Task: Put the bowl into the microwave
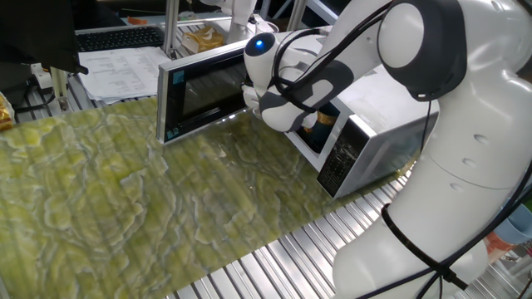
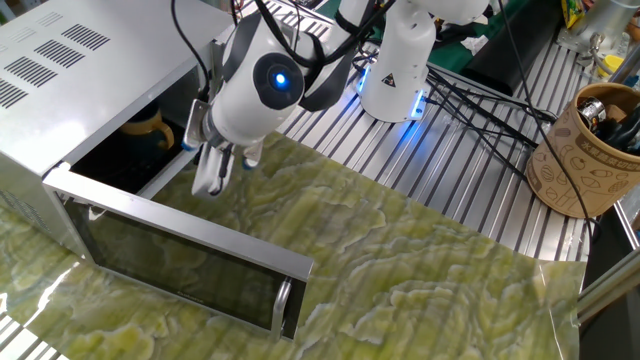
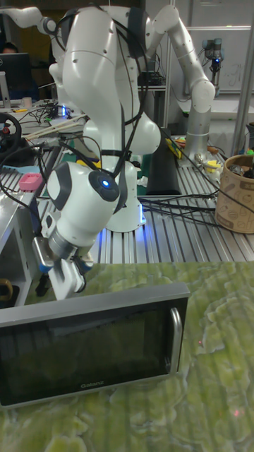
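The white microwave (image 1: 384,106) (image 2: 60,62) stands with its door (image 1: 199,93) (image 2: 180,262) (image 3: 92,346) swung wide open. The bowl (image 2: 147,129), dark with a yellow handle (image 1: 321,120), sits inside the cavity, apart from the gripper. In the other fixed view, my gripper (image 2: 211,174) (image 3: 68,277) hangs just outside the cavity mouth above the inner face of the door. It points down at a tilt and is open, with nothing between its fingers. In one fixed view, my wrist covers most of the opening.
The microwave stands on a green marbled mat (image 2: 420,270). A brown patterned holder (image 2: 585,150) (image 3: 237,192) with tools stands on the metal slats. Cables (image 2: 480,95) trail from the arm's base (image 2: 398,60). A keyboard (image 1: 116,37) and papers (image 1: 125,73) lie behind the door.
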You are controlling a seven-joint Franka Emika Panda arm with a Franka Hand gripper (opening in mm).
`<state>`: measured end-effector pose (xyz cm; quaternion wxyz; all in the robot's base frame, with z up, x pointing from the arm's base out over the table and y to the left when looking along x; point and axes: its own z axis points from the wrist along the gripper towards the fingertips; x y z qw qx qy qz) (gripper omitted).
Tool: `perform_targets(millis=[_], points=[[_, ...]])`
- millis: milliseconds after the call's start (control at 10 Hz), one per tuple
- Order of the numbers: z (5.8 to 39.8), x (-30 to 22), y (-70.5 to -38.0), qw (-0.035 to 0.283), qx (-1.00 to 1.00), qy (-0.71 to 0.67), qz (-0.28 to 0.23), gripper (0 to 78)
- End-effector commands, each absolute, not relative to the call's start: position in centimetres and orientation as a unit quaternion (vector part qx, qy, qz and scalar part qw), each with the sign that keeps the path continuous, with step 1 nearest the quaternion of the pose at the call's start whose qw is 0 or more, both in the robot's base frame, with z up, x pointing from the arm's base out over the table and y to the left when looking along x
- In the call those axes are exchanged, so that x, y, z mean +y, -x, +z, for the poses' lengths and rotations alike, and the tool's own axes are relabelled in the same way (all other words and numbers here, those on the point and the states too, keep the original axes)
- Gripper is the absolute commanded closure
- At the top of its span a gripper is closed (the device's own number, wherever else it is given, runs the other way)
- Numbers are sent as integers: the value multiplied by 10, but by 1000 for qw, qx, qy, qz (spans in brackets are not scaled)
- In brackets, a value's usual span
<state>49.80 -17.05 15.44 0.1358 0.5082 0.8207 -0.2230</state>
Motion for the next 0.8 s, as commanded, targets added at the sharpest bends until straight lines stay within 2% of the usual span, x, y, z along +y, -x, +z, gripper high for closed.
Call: perform_targets(millis=[100, 800], points=[[150, -201, -508, 262, 682, -650, -210, 764], [147, -210, -507, 266, 675, -649, -230, 764]])
